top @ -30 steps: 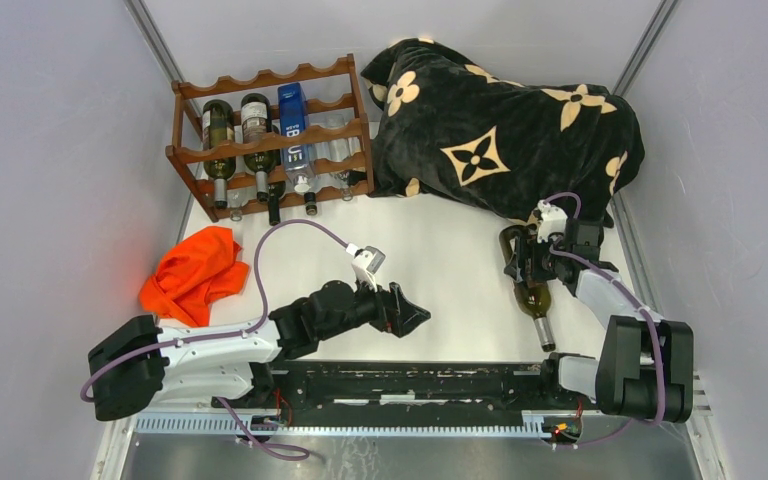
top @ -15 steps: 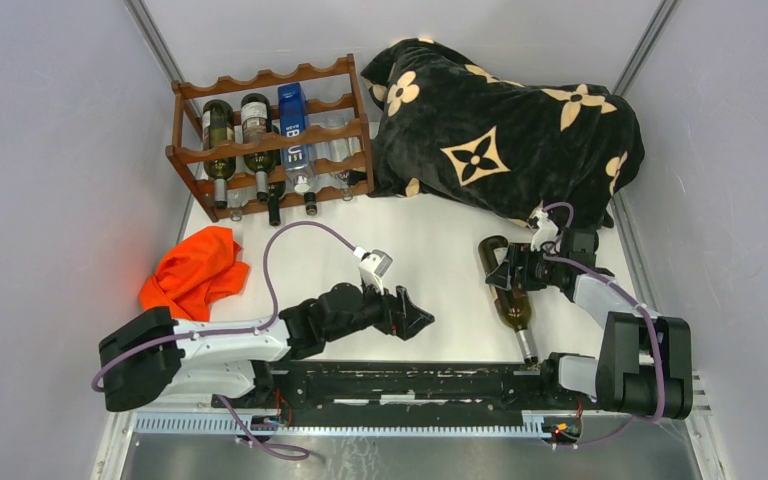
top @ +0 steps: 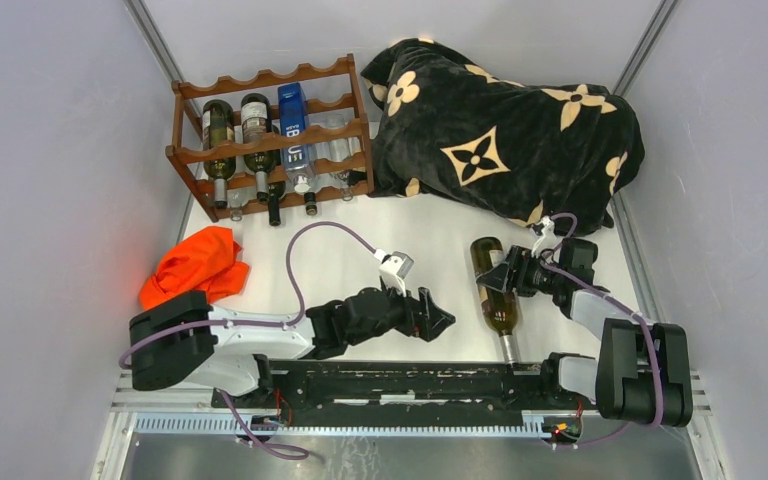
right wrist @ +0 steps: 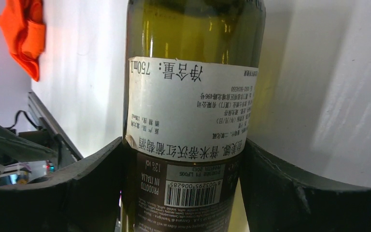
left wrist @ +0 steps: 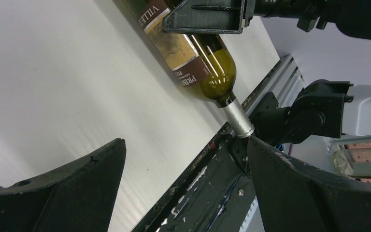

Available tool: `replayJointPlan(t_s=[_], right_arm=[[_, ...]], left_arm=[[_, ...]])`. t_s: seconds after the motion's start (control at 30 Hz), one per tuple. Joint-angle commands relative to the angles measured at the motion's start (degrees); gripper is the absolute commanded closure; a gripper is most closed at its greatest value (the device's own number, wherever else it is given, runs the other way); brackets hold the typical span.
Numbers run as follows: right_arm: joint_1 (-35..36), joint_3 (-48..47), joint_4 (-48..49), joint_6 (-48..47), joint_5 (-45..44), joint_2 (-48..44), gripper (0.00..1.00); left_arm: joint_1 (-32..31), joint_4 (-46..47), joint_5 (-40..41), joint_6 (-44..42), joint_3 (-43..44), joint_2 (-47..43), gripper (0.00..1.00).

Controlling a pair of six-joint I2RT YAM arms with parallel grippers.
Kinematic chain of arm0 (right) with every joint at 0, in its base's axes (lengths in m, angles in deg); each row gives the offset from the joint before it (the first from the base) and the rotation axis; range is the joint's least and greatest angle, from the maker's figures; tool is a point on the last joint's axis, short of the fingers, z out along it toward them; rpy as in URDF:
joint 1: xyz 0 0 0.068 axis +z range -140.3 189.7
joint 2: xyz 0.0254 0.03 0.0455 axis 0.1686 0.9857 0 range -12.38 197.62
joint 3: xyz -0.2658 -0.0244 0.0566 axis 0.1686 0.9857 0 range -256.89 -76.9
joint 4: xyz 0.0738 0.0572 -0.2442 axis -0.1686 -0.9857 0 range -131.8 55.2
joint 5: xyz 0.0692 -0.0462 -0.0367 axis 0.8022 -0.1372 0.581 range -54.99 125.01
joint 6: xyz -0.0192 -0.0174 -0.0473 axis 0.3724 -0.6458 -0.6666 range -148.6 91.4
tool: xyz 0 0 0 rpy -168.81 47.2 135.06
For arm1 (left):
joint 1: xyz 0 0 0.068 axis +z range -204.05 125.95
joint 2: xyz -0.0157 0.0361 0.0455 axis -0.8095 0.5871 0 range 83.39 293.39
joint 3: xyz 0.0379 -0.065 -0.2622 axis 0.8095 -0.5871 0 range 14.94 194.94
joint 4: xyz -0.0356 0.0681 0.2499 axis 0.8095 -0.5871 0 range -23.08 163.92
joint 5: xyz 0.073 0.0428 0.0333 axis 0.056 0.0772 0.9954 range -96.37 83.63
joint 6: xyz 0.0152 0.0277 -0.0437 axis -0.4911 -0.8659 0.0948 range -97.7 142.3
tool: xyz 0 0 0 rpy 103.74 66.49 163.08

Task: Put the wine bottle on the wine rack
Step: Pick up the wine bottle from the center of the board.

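Top external: where do we find the wine bottle?
– Lower right of centre, across the bench, gripped by the right gripper; the wine rack stands upper left, well apart.
– Left wrist?
– We see the left gripper spread wide, holding nothing, the bottle ahead.
– Right wrist?
– We see both fingers pressed against its label.

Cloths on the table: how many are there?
2. A crumpled orange cloth lies at the left, in front of the wine rack; a black blanket with tan flowers is heaped at the back right. More could be hidden beneath it.
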Motion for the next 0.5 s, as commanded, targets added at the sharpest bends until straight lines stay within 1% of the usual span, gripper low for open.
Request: replayJointPlan(t_s=[0.0, 0.17, 0.47], right_arm=[[0.02, 0.91, 11.38, 8.04, 6.39, -2.18, 0.89], [-0.03, 2.32, 14.50, 11.23, 7.66, -2.79, 0.90], [-0.02, 5.08, 22.57, 18.84, 9.18, -2.98, 0.94]], left_arm=[[-1.27, 5.35, 3.53, 3.74, 3.11, 3.37, 0.00], [-1.83, 6.23, 4.10, 5.44, 3.70, 5.99, 0.00], [-2.10, 6.39, 5.34, 8.28, 3.33, 7.09, 0.00]])
